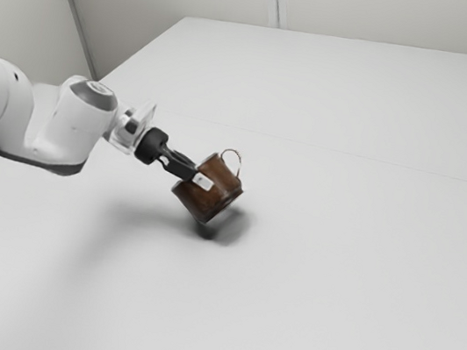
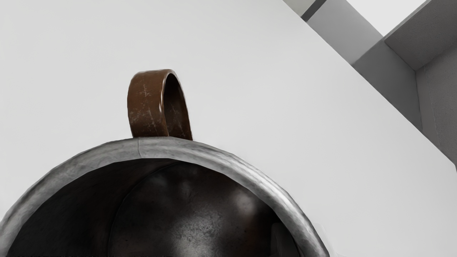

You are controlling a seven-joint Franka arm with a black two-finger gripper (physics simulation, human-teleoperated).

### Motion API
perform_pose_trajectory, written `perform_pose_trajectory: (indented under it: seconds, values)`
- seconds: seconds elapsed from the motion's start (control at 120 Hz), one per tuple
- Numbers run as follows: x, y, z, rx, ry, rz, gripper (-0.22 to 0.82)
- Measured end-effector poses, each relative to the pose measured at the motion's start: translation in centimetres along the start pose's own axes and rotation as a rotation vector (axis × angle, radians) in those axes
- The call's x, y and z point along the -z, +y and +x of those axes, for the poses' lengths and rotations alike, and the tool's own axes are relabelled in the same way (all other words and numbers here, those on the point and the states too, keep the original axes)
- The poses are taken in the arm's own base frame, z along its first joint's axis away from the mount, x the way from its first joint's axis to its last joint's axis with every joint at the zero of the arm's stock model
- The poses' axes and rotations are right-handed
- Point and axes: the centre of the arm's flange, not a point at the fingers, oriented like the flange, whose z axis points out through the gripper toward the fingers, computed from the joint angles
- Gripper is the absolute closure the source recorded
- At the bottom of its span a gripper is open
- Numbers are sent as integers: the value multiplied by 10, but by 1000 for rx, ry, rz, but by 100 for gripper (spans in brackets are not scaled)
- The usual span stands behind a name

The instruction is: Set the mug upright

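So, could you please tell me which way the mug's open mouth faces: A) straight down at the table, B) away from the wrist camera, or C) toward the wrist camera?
C, since the wrist view looks past the mug's grey rim into its dark interior.

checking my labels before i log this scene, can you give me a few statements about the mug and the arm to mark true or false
1. The mug is brown on the outside. True.
2. The mug stands upright on its base. False: it is tilted.
3. The mug's rim is grey. True.
4. The mug's open end faces away from the hand. False: it faces toward the hand.
5. The arm comes in from the exterior view's right. False: it comes in from the left.
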Motion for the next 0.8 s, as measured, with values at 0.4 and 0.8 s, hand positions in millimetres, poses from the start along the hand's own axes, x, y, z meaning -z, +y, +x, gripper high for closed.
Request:
perform_pose_trajectory:
  seconds: [0.4,0.8]
  values:
    - [-14,26,6,-97,-335,409,78]
    - [-25,65,14,-171,-568,706,78]
